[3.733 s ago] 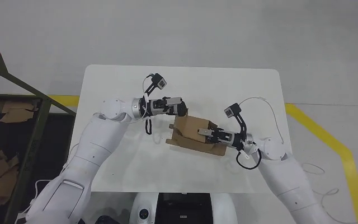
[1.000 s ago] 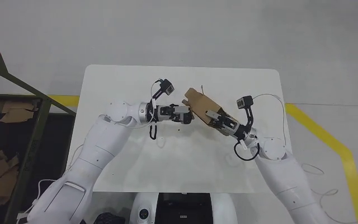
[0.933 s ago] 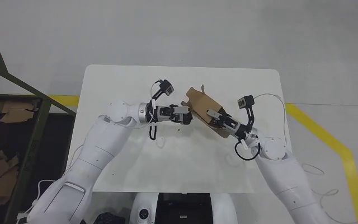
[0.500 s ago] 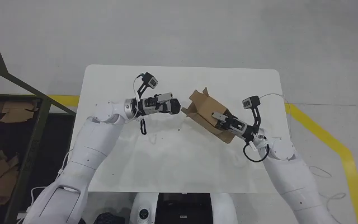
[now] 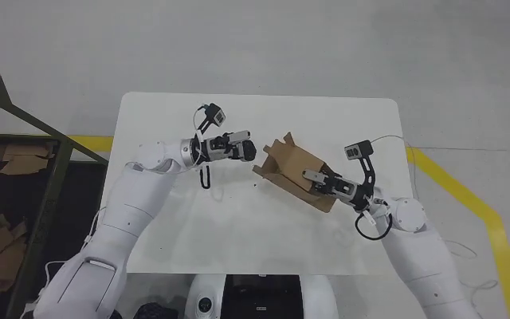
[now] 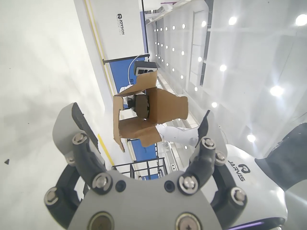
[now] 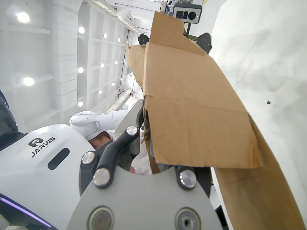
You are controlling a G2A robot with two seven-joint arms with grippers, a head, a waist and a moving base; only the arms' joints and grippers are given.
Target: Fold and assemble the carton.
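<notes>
The brown cardboard carton (image 5: 287, 163), flaps splayed, hangs right of centre over the white worktop (image 5: 159, 120), well in from every edge and perhaps lifted off it. The right claw (image 5: 312, 179) pinches its right-hand wall. The left claw (image 5: 249, 149) gapes wide just to its left, not touching. The left wrist view looks into the carton's open end.

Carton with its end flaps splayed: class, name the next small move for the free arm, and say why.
Probably the open left gripper should ease in to the carton and push a splayed flap inward: the right gripper clamps its far end, and the near flaps stand open.
</notes>
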